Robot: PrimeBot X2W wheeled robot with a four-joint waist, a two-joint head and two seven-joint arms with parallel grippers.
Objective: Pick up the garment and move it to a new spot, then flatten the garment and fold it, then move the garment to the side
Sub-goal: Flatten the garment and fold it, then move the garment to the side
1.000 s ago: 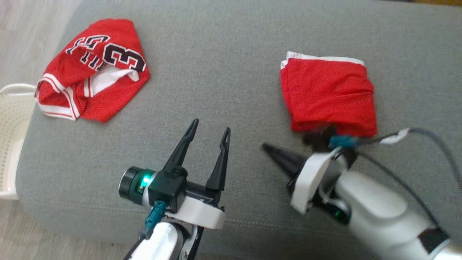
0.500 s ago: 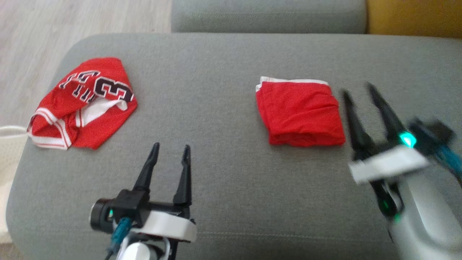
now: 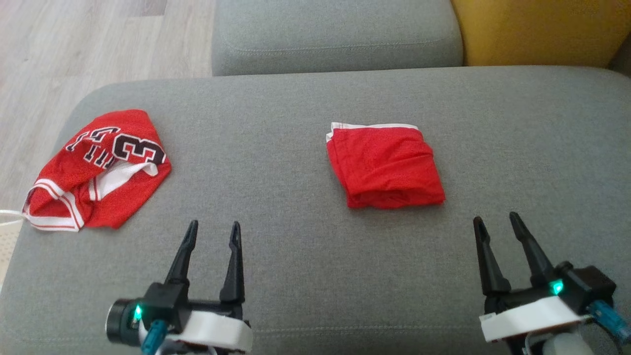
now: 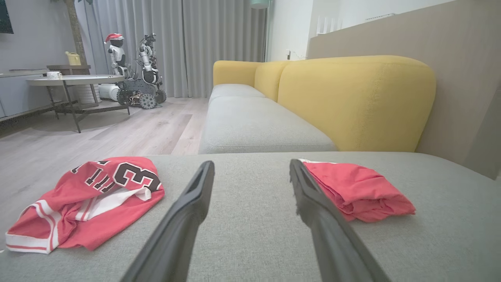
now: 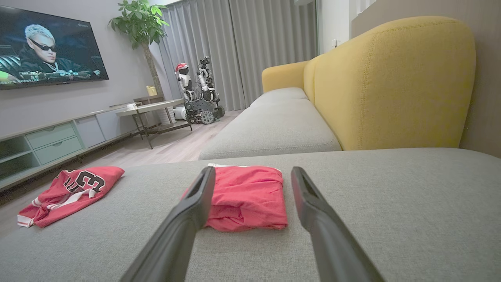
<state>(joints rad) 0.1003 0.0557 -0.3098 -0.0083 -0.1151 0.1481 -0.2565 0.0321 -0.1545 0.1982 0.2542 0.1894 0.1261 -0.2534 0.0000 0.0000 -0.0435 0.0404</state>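
Note:
A folded red garment (image 3: 385, 166) with a white hem lies right of centre on the grey sofa seat (image 3: 276, 187); the wrist views show this garment (image 4: 358, 190) (image 5: 247, 196) too. A crumpled red jersey (image 3: 96, 170) with black and white numbers lies at the seat's left end, and the jersey (image 4: 88, 200) (image 5: 66, 189) is loose in both wrist views. My left gripper (image 3: 214, 227) stands open near the front edge, holding nothing. My right gripper (image 3: 495, 222) is open too, apart from the folded garment and nearer than it.
A yellow backrest (image 3: 537, 29) and a second grey cushion (image 3: 335, 34) lie beyond the seat. Wooden floor (image 3: 74, 49) runs along the left, with a white basket's rim (image 3: 7, 217) at the left edge. Far off stand a round table (image 4: 74, 80) and small robots (image 4: 135, 70).
My right gripper has let go of the folded garment, opened and drawn back toward the front right. The left gripper also pulled back. The head camera has tilted up, shifting the whole picture.

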